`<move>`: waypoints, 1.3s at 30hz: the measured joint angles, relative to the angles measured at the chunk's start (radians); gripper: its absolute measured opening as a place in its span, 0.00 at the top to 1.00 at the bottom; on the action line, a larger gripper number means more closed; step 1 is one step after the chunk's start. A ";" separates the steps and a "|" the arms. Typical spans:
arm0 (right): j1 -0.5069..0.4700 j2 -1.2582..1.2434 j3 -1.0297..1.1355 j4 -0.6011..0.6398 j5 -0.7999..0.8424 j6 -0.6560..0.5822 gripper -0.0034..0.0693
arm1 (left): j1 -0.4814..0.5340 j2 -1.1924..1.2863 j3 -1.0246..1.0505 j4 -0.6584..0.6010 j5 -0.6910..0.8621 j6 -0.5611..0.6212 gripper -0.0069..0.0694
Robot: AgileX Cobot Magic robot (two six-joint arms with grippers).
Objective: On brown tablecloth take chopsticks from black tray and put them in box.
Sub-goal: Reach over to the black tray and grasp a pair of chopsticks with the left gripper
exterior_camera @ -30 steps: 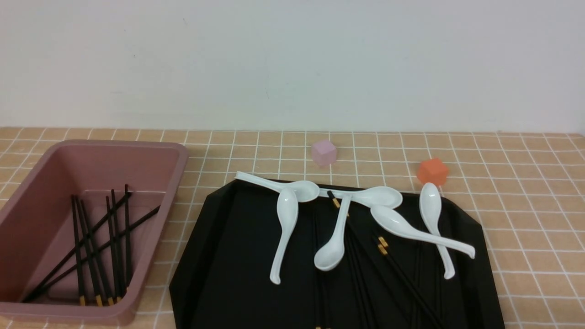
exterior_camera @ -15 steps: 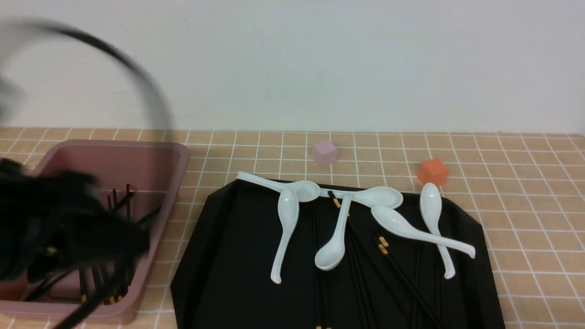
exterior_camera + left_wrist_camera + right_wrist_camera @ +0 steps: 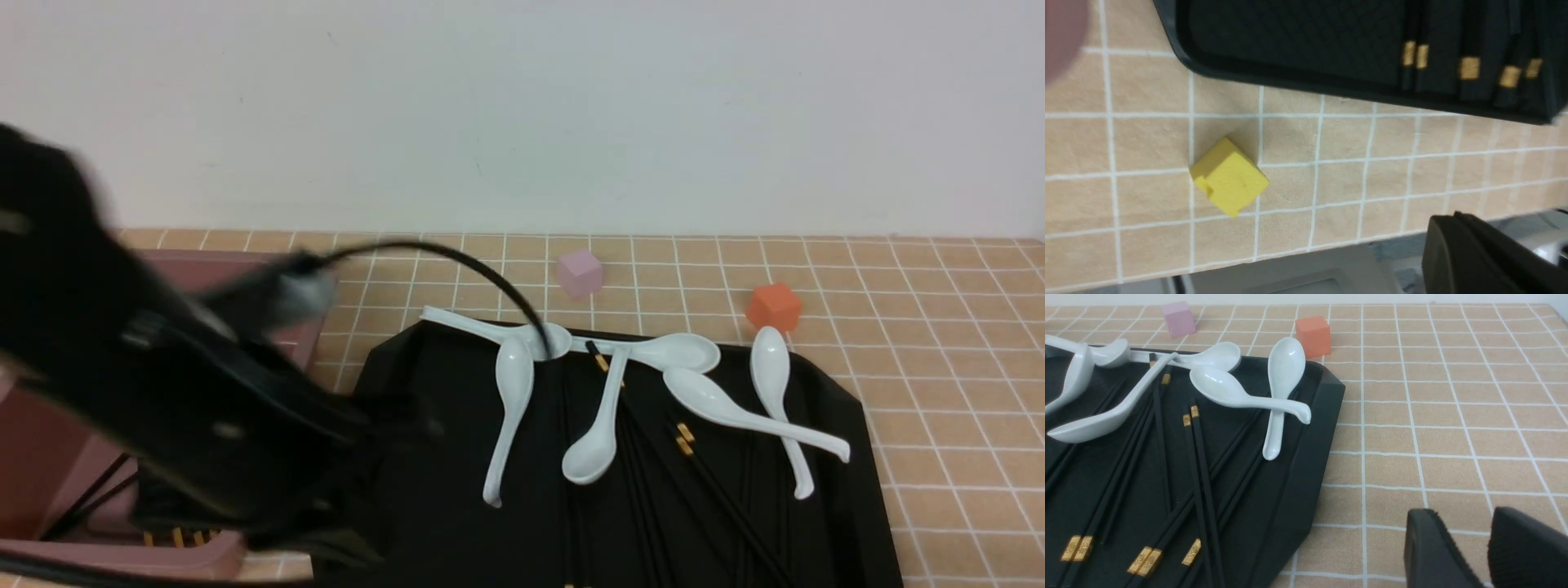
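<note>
The black tray [image 3: 849, 425] lies on the brown tablecloth [image 3: 939, 327] and holds several black chopsticks [image 3: 718, 490] with gold bands, partly under white spoons. The pink box [image 3: 204, 555] at the left holds several chopsticks [image 3: 175, 536] and is mostly hidden by my blurred left arm [image 3: 204, 408]. That arm reaches over the tray's near left corner. My left gripper [image 3: 1457, 216] looks shut and empty, above the table's front edge near the tray's rim [image 3: 1290, 77] and chopstick ends [image 3: 1470, 67]. My right gripper [image 3: 1461, 516] is open and empty over bare cloth, right of the tray [image 3: 1306, 477].
Several white spoons [image 3: 510, 408] lie across the tray's far half. A pink cube [image 3: 580, 272] and an orange cube [image 3: 772, 306] sit behind the tray. A yellow cube [image 3: 1229, 177] sits on the cloth near the table's front edge [image 3: 1290, 253]. The left arm's cable [image 3: 490, 282] arcs over the tray.
My left arm has swung into view from the left, passed over the box, and now hangs over the tray's near left part. The chopsticks, spoons and cubes have not moved.
</note>
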 joint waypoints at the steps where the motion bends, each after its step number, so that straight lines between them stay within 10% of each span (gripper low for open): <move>1: 0.000 0.000 0.000 0.000 0.000 0.000 0.62 | -0.025 0.026 -0.013 0.032 -0.003 -0.044 0.93; 8: 0.000 0.000 0.000 0.000 0.000 0.000 0.62 | -0.217 0.286 -0.174 0.294 -0.017 -0.323 0.80; 18: 0.000 0.000 0.000 0.000 0.000 0.000 0.62 | -0.258 0.588 -0.337 0.349 -0.041 -0.398 0.48; 39: 0.000 0.000 0.000 0.000 0.000 0.000 0.62 | -0.258 0.733 -0.371 0.349 -0.196 -0.407 0.46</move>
